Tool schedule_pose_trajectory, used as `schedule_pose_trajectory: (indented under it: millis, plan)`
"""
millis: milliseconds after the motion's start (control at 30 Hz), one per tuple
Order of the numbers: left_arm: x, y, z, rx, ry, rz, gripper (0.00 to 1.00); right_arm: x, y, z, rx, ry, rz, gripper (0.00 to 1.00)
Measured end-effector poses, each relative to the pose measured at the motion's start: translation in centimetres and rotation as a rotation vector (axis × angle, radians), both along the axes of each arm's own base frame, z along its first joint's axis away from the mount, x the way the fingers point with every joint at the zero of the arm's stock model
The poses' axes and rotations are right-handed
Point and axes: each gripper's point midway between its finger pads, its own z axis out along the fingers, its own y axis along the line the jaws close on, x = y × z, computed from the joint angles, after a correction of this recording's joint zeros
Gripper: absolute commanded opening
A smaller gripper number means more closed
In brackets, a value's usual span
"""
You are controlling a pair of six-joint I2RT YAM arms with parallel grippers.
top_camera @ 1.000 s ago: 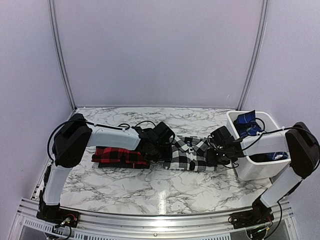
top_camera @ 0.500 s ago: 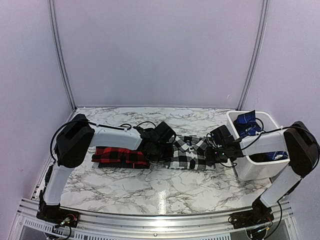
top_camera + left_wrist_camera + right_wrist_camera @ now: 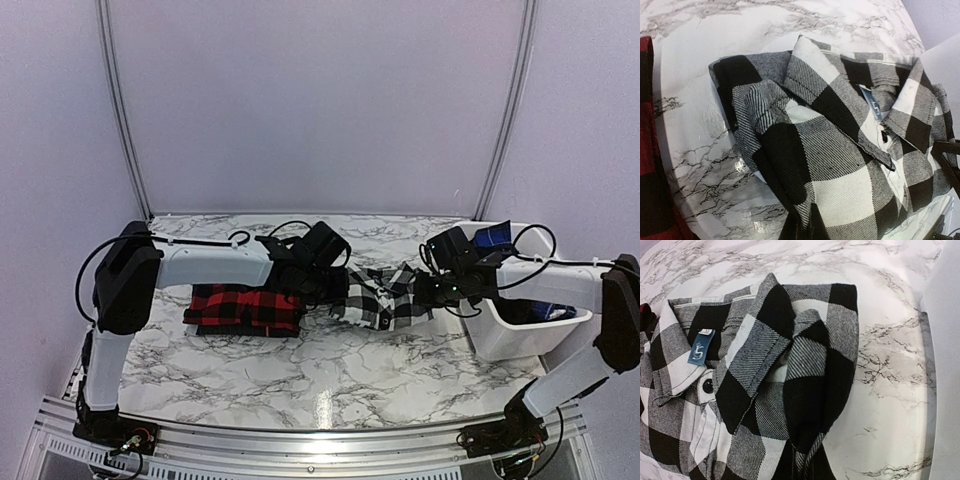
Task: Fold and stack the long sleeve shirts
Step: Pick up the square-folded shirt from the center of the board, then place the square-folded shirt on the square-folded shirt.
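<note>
Left gripper (image 3: 335, 290) and right gripper (image 3: 425, 290) are each clamped on an end of the folded black-and-white shirt (image 3: 380, 297). It's slung between them just right of the red shirt (image 3: 245, 308). I'd keep both ends level and a bit taut so the fold doesn't flop open, then lay it square on the red shirt. Count: two shirts, one per colour, plus one bin (image 3: 500, 340) further right.

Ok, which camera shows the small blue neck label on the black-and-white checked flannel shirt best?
Right wrist: the blue label faces the lens, whole, inside the shirt collar. Left wrist shows it slanted and darker. Top external shows only the shirt; the label is too small to tell.
</note>
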Motion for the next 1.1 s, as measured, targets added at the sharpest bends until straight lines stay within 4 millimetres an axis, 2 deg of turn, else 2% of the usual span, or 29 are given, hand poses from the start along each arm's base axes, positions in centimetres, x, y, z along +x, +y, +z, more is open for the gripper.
schedule_pose_trajectory:
  millis: [200,333,433,600,700,833,1000,1100]
  plan:
    - [0.3,0.5,4.2,-0.026,-0.071,-0.008,0.00,0.8,2.2,3.5,0.027,-0.057,0.039,0.00]
    - [0.7,1.7,7.8,-0.044,-0.125,0.002,0.00,1.3,4.0,6.2,0.050,-0.104,0.069,0.00]
    - [0.9,3.3,10.9,-0.062,-0.174,0.019,0.00,1.7,5.6,8.6,0.077,-0.150,0.094,0.00]
    - [1.4,7.6,13.8,-0.069,-0.217,0.072,0.00,2.3,9.5,11.7,0.130,-0.206,0.152,0.00]
    - [1.8,10.8,14.1,-0.052,-0.218,0.113,0.00,2.6,13.1,12.4,0.153,-0.217,0.199,0.00]
    - [2.1,16.2,13.5,-0.007,-0.199,0.181,0.00,2.9,17.9,12.3,0.165,-0.219,0.261,0.00]
    - [2.0,22.9,12.4,0.044,-0.164,0.270,0.00,3.6,24.2,11.6,0.182,-0.225,0.325,0.00]
    - [1.8,26.1,11.8,0.064,-0.144,0.312,0.00,3.8,27.5,10.6,0.194,-0.220,0.358,0.00]
